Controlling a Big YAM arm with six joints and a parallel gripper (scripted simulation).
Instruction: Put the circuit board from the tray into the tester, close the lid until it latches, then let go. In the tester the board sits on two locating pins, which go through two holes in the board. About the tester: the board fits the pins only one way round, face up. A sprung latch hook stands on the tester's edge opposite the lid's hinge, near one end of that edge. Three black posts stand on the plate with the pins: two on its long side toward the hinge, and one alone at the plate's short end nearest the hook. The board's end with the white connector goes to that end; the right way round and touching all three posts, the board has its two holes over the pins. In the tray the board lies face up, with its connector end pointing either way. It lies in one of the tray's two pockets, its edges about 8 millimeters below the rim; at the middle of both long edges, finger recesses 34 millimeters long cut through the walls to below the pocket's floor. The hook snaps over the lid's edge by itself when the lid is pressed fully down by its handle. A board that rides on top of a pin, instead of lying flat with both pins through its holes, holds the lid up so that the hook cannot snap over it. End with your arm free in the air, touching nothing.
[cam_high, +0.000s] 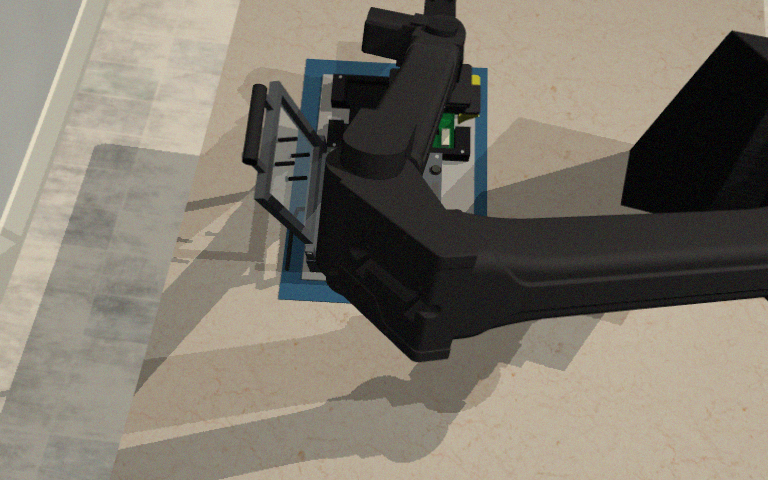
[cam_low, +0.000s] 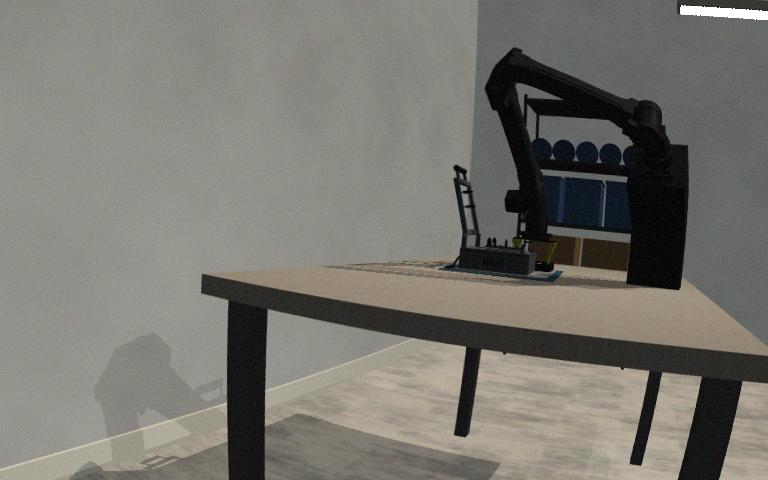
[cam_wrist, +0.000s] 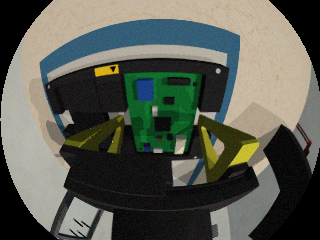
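Observation:
The green circuit board (cam_wrist: 161, 95) (cam_high: 447, 121) lies face up in one pocket of the black tray (cam_wrist: 214, 92) (cam_high: 463, 148). Its white connector (cam_wrist: 180, 144) (cam_high: 445, 135) is at the end nearer the tester. My gripper (cam_wrist: 161, 118) is open, its yellow fingers to either side of the board's long edges, at about mid-length. No contact with the board shows; the fingers' exact height is hard to tell. The tester (cam_low: 495, 260) has its lid (cam_high: 274, 133) (cam_low: 465, 209) standing open, handle (cam_high: 256, 124) (cam_low: 459, 169) up. The arm hides its pins, posts and hook in the top view.
The tray's other pocket (cam_wrist: 85, 92) looks empty. A yellow label (cam_wrist: 106, 70) marks the tray rim. Tray and tester stand close together on a blue-bordered mat (cam_high: 481, 181) (cam_wrist: 160, 31). The raised lid stands left of my arm in the top view. The black arm pedestal (cam_high: 690, 135) (cam_low: 655, 237) stands at the right.

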